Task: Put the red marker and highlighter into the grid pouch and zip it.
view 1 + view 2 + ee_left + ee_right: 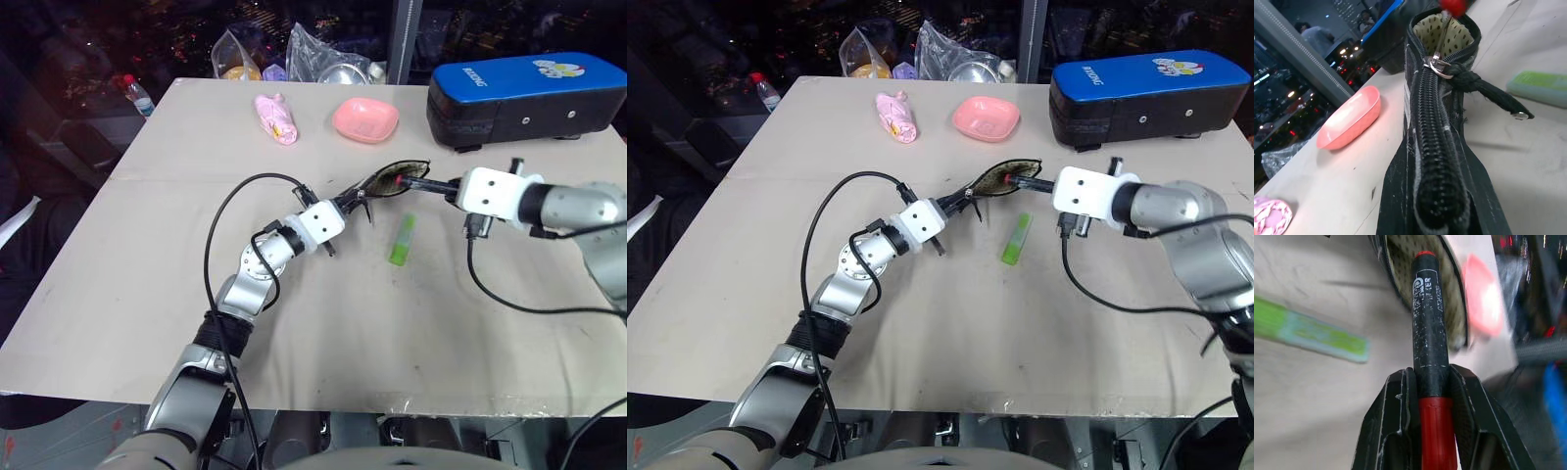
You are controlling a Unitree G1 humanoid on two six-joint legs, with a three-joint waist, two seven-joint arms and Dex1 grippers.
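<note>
Pointing rear-end-first at the gaping mouth of the grid pouch [397, 179], the red marker [1429, 352] is clamped in the right tool [1427, 382], its long axis lined up with the opening. The pouch is held up mid-worktop, its closed end clamped in the left tool [355, 203]; the highlighter [403, 241] lies just beside it.

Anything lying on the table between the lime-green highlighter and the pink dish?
Yes: the black grid pouch, held open-mouthed by the left gripper, sits between the highlighter and the pink dish in both head views.
</note>
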